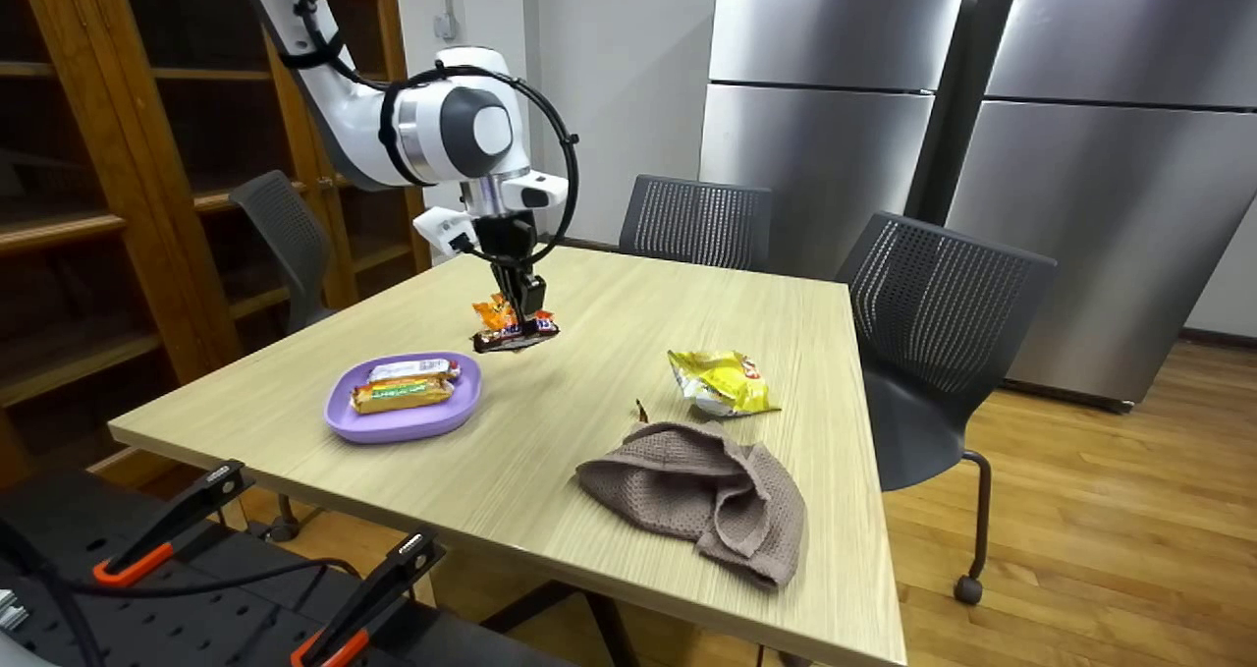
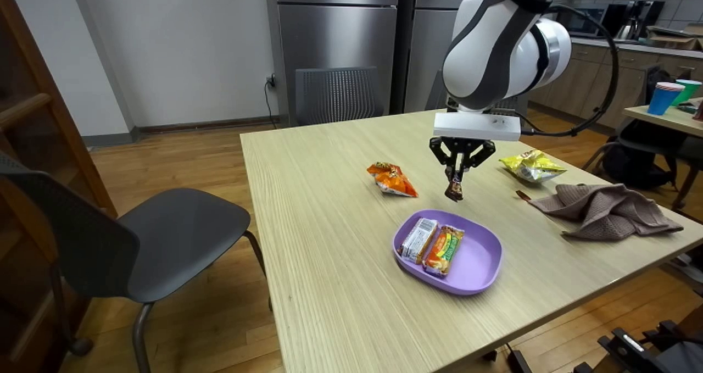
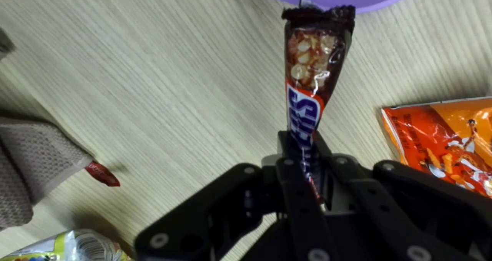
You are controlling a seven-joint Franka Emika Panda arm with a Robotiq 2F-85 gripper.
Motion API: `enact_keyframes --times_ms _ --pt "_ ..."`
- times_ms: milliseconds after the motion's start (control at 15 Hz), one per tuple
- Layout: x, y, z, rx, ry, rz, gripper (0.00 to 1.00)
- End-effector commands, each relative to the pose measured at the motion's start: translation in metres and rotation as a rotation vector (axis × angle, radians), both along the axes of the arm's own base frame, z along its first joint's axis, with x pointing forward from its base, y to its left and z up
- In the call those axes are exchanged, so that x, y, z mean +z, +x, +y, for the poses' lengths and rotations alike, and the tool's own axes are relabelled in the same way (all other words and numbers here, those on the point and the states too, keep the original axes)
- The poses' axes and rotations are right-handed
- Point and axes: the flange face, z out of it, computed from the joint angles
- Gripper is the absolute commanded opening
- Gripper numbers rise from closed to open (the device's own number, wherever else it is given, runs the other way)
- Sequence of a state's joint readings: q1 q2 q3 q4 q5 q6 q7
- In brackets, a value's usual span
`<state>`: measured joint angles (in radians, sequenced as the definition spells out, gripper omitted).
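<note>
We see the gripper (image 3: 303,140) with its jaws drawn narrow around a chocolate bar (image 3: 313,67) in a dark brown wrapper, and in the wrist view the bar's far end overlaps the rim of a purple tray (image 2: 480,260). In an exterior view we find the bar over the table (image 2: 329,285), just past the far side of that tray. At the tray's left lie two wrapped bars side by side: a white bar (image 2: 419,240) and, to its right, an orange and green bar (image 2: 444,250). Looking left of the gripper in the same view, we note an orange packet (image 2: 392,179) on the table; to the right rests a crumpled yellow bag (image 2: 531,167), and nearer and farther right a grey-brown cloth (image 2: 609,211) lies in folds. A red tip (image 3: 102,173) pokes out at the cloth's edge (we cannot tell what it belongs to). A dark chair (image 2: 184,241) stands left of the table, and on the far side we see a steel refrigerator (image 2: 338,49).
</note>
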<state>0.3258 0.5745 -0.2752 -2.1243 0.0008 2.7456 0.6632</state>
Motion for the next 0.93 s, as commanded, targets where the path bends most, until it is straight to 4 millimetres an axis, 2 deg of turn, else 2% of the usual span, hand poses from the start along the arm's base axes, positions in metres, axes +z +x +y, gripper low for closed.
enact_keyframes --times_ms 0,267,867 --pt "0.011 -0.016 0.012 -0.052 -0.008 -0.002 0.03" --pt "0.010 -0.025 0.021 -0.078 -0.010 0.003 0.03" --pt "0.017 -0.060 0.035 -0.078 -0.019 0.016 0.03"
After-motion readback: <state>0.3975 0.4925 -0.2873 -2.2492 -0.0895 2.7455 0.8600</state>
